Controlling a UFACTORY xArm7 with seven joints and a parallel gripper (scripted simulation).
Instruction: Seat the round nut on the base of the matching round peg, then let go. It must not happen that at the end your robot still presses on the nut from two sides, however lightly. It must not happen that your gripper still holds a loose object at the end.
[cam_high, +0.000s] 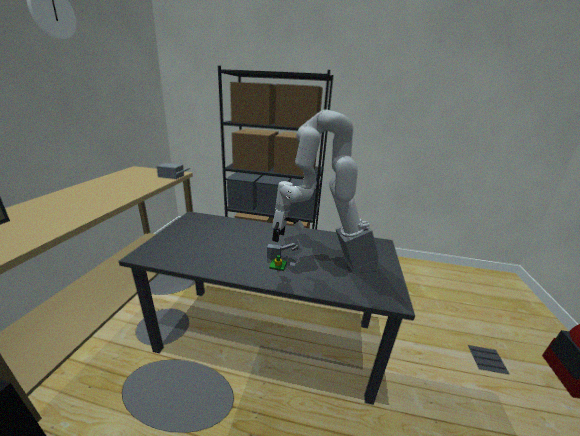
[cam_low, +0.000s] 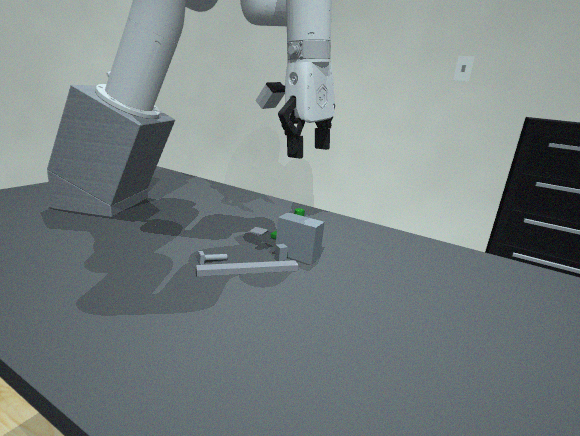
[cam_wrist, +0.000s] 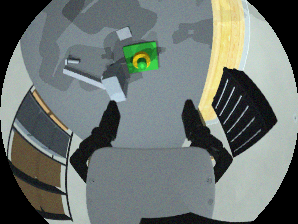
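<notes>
I am holding my claw (cam_low: 308, 142) wide open and empty, pointing straight down, hanging well above the tabletop (cam_low: 350, 325).

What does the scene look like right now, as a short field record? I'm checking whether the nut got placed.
gripper: open, empty, raised above the table
round nut: yellow ring around the peg on the green base
green base: flat on the dark table
gray block: beside the green base, upright
gray bar: lying flat in front of the block
task state: nut appears seated and released
</notes>
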